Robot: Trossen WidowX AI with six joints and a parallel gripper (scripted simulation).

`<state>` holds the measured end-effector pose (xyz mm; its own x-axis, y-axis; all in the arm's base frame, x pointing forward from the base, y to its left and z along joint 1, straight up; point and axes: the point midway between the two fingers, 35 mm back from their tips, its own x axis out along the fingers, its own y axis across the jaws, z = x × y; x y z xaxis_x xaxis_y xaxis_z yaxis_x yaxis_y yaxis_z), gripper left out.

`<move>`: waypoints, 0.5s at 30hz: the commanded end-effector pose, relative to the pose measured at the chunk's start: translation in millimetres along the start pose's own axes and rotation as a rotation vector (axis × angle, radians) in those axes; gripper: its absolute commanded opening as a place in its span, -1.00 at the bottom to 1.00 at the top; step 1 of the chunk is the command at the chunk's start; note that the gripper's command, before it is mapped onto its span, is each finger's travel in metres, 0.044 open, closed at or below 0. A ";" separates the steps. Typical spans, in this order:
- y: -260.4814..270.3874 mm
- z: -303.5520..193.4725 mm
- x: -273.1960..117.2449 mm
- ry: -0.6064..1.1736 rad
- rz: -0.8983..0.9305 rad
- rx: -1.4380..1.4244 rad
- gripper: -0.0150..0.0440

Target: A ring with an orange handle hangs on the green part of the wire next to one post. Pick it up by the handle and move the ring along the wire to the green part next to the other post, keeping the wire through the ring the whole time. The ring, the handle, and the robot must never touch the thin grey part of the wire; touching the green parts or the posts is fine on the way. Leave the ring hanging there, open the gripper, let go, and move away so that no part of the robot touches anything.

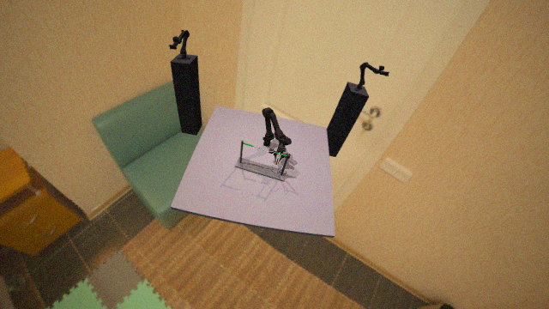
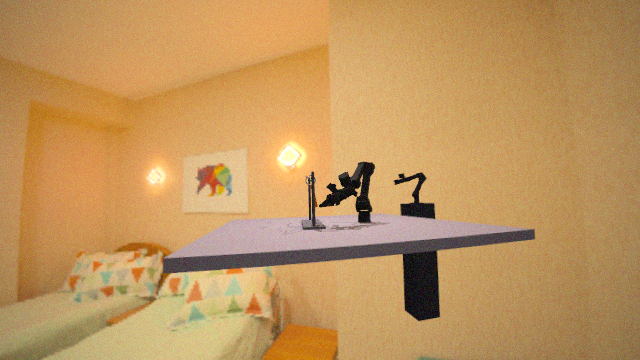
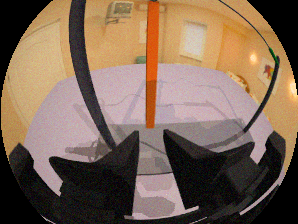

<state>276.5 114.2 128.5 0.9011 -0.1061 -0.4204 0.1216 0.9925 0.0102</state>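
The orange handle (image 1: 277,161) (image 2: 315,200) (image 3: 152,65) hangs nearly straight down near the right post (image 1: 285,166) (image 3: 80,60) of the top view. Its ring (image 2: 310,180) is at wire height; the wrist view cuts it off. My gripper (image 2: 321,205) (image 3: 151,134) is open, its tips a short gap apart, with the handle's lower end just beyond them and not clamped. Whether a fingertip touches it is unclear. The near green part (image 1: 281,154) is by that post; the other green part (image 1: 247,145) (image 3: 273,54) is by the left post (image 1: 241,153) (image 3: 270,92).
The posts stand on a grey base plate (image 1: 257,168) (image 3: 220,131) on the pale table (image 1: 257,210) (image 2: 450,235). The thin grey wire (image 3: 248,21) spans between the green parts. Two other arms stand on black pillars (image 1: 186,94) (image 1: 348,116) beyond the table.
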 end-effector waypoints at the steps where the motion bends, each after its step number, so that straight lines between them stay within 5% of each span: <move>1: 0.9 0.1 -6.6 0.001 -0.001 0.007 0.05; 15: -0.4 -0.4 -48.4 0.002 -0.002 0.010 0.05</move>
<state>239.4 119.8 144.1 0.8983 -0.1050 -0.4266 0.1228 0.9923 0.0143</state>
